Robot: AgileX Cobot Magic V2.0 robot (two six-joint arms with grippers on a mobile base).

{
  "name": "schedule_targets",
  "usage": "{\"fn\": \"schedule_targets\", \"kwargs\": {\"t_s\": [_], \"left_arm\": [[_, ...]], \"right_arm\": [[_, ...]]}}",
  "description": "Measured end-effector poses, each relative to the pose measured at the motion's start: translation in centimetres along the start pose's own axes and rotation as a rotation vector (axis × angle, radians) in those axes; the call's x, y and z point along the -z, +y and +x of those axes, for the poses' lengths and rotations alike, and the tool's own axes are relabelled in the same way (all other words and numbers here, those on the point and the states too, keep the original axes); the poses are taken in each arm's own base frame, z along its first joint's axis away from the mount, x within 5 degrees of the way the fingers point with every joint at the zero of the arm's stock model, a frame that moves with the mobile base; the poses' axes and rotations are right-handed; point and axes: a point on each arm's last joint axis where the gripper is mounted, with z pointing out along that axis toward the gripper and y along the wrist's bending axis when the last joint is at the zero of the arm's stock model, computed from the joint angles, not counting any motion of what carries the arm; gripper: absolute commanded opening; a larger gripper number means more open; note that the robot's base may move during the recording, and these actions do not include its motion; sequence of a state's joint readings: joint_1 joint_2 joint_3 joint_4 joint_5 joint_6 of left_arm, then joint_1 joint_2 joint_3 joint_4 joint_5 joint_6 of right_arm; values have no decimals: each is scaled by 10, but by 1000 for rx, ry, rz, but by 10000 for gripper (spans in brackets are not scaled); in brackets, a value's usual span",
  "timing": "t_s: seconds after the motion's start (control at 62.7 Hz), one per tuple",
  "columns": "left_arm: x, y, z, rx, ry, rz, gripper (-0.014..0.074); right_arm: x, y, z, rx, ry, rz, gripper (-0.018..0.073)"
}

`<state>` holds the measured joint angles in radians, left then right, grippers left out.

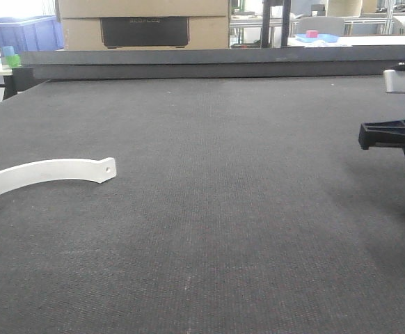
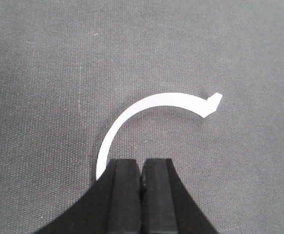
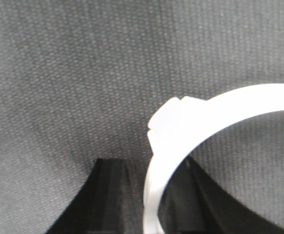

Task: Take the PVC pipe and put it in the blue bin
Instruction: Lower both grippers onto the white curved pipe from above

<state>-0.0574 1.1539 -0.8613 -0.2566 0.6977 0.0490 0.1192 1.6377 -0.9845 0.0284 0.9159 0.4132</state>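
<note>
Left wrist-mounted view: left hand pinched tight, nothing btwn the jaws, hanging over the pipe. Pipe lies flat on the bench, arcing away and to the right. Its near end runs in beside the hand's left finger; can't tell if they touch. Prob. parked over that end so an open-and-drop puts one finger each side of the thin strip.

Front view shows the same pipe at far left, its squared end w/ the small hole pointing to mid-bench.

Right hand: jaws partway apart w/ a second pipe running up btwn them, blurred and v. close to the lens. A gap shows on one side, so can't tell if it's clamped or only straddled.

Bench top is dark grey woven mat, looks grippy, so a flat strip won't skid much. A dark rail runs along the far edge. Behind it sits a cardboard box. The blue bin is back left, off the bench and well apart from the pipe, so a long carry seems likely.
</note>
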Motion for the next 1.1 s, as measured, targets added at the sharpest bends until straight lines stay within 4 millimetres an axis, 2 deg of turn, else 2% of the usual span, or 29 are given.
{"fn": "schedule_targets", "kwargs": {"t_s": [0.175,0.399,0.59,0.781,0.909,1.1], "left_arm": [[0,0,0,0,0,0,-111],[2,-1,4,16,62,7,-111],[3,-2,1,9,158,-1,-111],[-29,9,3,-13,317,-81,-111],[-48,9,-2,-40,426,-102,-111],[-73,0,-19,-127,446,-123,-111]], "right_arm": [[0,2,0,-7,-2,-10,-169],[8,0,3,22,6,-5,-168],[45,-1,7,66,-82,-42,-168],[75,-3,13,77,-189,-86,-168],[79,-3,14,80,-206,-93,-168],[79,-3,14,80,-206,-93,-168]]}}
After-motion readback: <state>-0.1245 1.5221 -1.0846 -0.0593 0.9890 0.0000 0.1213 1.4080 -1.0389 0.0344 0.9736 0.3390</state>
